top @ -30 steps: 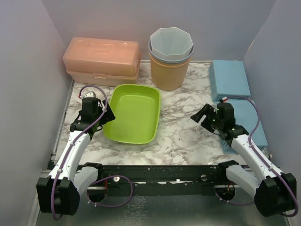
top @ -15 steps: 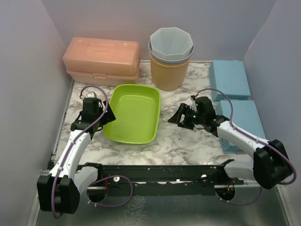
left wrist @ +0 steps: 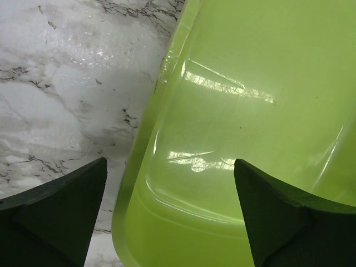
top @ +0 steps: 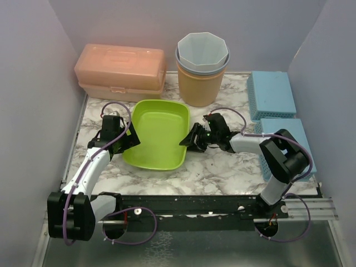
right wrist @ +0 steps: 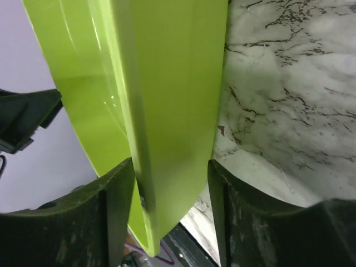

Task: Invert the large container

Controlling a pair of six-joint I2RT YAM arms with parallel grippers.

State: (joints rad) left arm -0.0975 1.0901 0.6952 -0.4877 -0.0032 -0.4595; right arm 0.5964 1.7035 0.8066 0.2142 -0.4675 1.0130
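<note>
1. Left gripper (top: 129,139) stands wide open and holds nothing. Its two dark fingers straddle the near-left rim of the large lime-green shallow plastic container (top: 158,133). In the left wrist view one finger (left wrist: 61,206) hangs over the table outside the rim and the other (left wrist: 283,217) over the glossy inside.
2. Right gripper (top: 188,140) sits directly across the container from the left one, at the right rim. Its jaws are partly open with the rim wall (right wrist: 167,67) running up between them. The fingers (right wrist: 114,211) lie close on either side of the wall, but whether they press on it cannot be told.
3. Between the two grippers the container rests on the white marble-patterned table (top: 217,161), open side up and not turned over.
4. Beyond the left gripper, against the back wall, stands a translucent orange plastic box with a closed lid (top: 119,71).
5. Beyond the right gripper, just past the container's far right corner, stands a tan-orange plastic bin (top: 200,89) with a pale grey faceted bin (top: 202,53) nested in its mouth.
6. Well to the right of the right gripper lie two light-blue perforated plastic baskets, one farther back (top: 271,94) and one nearer (top: 286,123). The right arm's elbow partly covers the nearer one.
</note>
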